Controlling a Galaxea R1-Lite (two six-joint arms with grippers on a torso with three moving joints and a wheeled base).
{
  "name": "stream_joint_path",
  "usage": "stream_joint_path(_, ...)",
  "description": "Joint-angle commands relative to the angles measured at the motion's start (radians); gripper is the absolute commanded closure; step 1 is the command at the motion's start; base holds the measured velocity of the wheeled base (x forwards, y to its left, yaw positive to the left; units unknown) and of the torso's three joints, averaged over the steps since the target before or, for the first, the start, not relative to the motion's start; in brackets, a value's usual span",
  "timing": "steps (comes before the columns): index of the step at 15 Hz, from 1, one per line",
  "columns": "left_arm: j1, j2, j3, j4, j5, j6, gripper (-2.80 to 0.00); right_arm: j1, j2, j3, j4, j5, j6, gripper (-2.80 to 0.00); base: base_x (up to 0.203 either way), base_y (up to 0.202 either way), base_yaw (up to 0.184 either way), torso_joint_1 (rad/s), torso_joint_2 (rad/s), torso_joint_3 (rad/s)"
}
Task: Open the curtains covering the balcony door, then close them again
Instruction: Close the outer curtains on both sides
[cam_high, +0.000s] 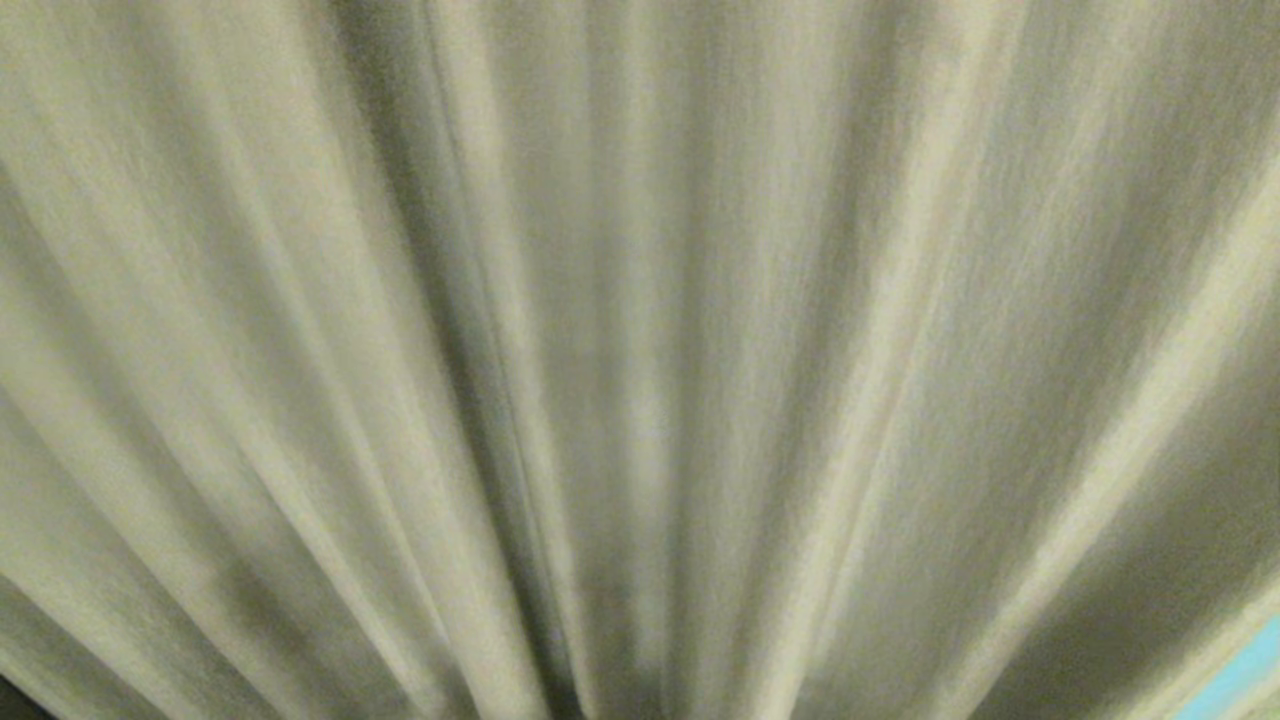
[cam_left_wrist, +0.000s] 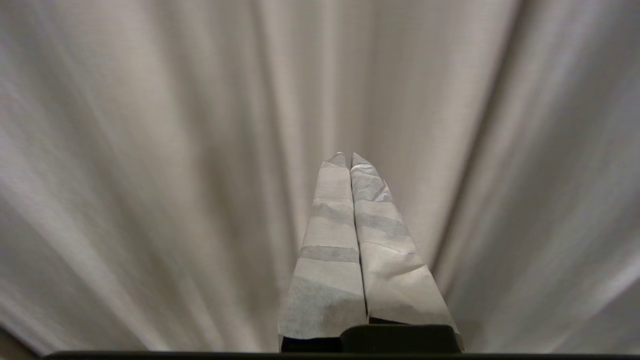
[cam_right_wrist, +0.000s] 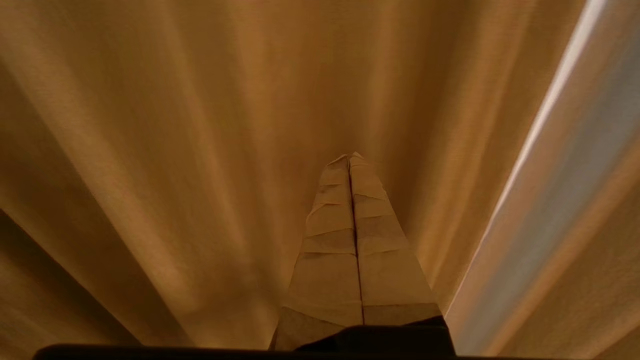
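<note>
Curtains (cam_high: 640, 300) drawn across; door not visible. My left end effector (cam_left_wrist: 348, 156) and right end effector (cam_right_wrist: 351, 156) are pinched together, empty. Next: find a panel edge, spread, grip.

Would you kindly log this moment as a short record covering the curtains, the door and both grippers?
curtains: cream pleated folds fill the head view, drawn shut
balcony door: not visible behind the fabric
left gripper: taped fingers pressed together, empty, pointing at the folds
right gripper: fingers pressed together, empty, facing the fabric
contact with fabric: cannot tell for either gripper
arms in head view: none
</note>
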Motion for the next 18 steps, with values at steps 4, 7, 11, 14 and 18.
stream_joint_path(4,0.0,-0.003,0.0,-0.002,0.0,-0.002,0.0,0.0,0.0,0.0,-0.001,0.0,0.0,0.0,0.0,0.0,0.0,0.0,0.0,0.0)
stream_joint_path(7,0.0,-0.003,0.0,-0.002,0.0,0.0,0.0,0.0,0.0,0.0,-0.001,0.0,-0.001,0.0,0.0,0.0,0.0,0.0,0.0,0.0)
stream_joint_path(11,0.0,-0.003,0.0,-0.002,0.0,-0.001,0.0,0.0,0.0,0.0,-0.001,0.0,0.001,0.0,0.0,0.0,0.0,0.0,0.0,0.0)
stream_joint_path(14,0.0,-0.003,0.0,-0.002,0.0,-0.003,0.0,0.0,0.0,0.0,-0.001,0.0,-0.001,0.0,0.0,0.0,0.0,0.0,0.0,0.0)
stream_joint_path(18,0.0,-0.003,0.0,-0.002,0.0,-0.003,0.0,0.0,0.0,0.0,-0.001,0.0,0.001,0.0,0.0,0.0,0.0,0.0,0.0,0.0)
